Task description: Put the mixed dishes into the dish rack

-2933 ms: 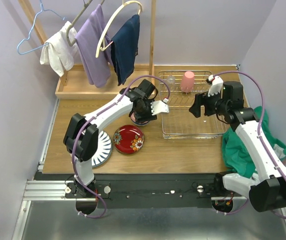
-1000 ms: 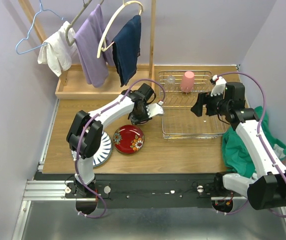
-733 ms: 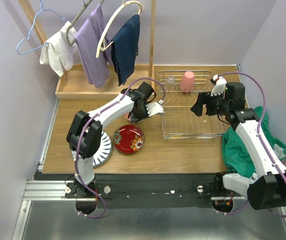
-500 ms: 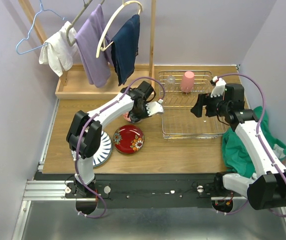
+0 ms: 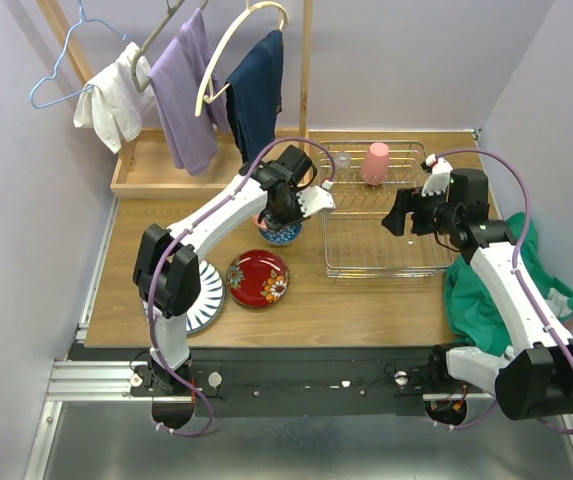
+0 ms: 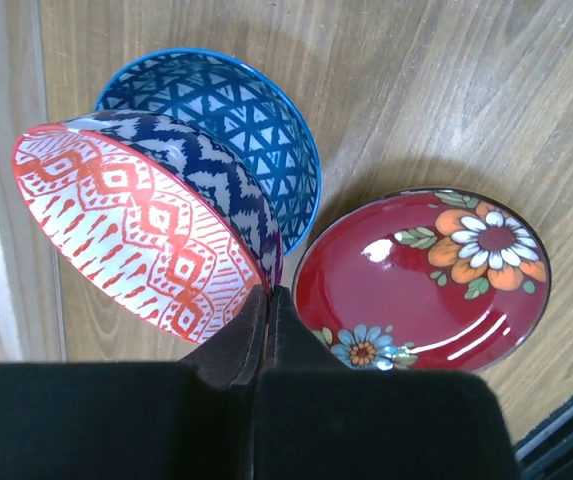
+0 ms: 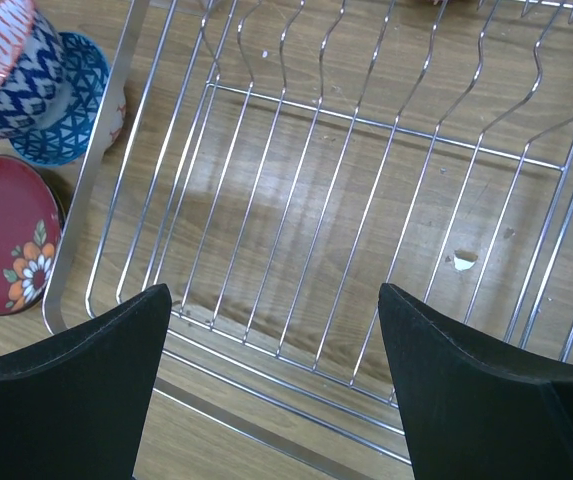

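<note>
While the left jaws are pinching the rim of the red-pink bowl [image 6: 136,235], I am working on the step of getting this bowl off the bench [image 5: 366,310] and into the dish rack [image 5: 381,272]. The jaws are squeezing shut on the thin edge, and the bowl is hanging tilted from them. It is sitting right over the blue-white bowl [image 6: 256,130], just left of the rack, and I cannot tell if the two bowls are touching. The red floral plate [image 6: 421,280] is lying flat on the bench just beside them. The striped plate [image 5: 206,295] is lying further left, partly under my left arm. The pink cup [image 5: 375,163] is already standing in the far part of the rack. The right jaws are standing wide apart and holding nothing, hanging over the middle of the rack.

I am thinking the next move is asking for a slow lift, so the red-pink bowl is not dragging the blue one along. Then it is asking for a carry to the right, over the low side of the rack. The grip is only on the rim, so I am judging that the bowl could swing or slip if I am moving fast. I am also watching the right arm, since it is waiting near the spot I am aiming for
</note>
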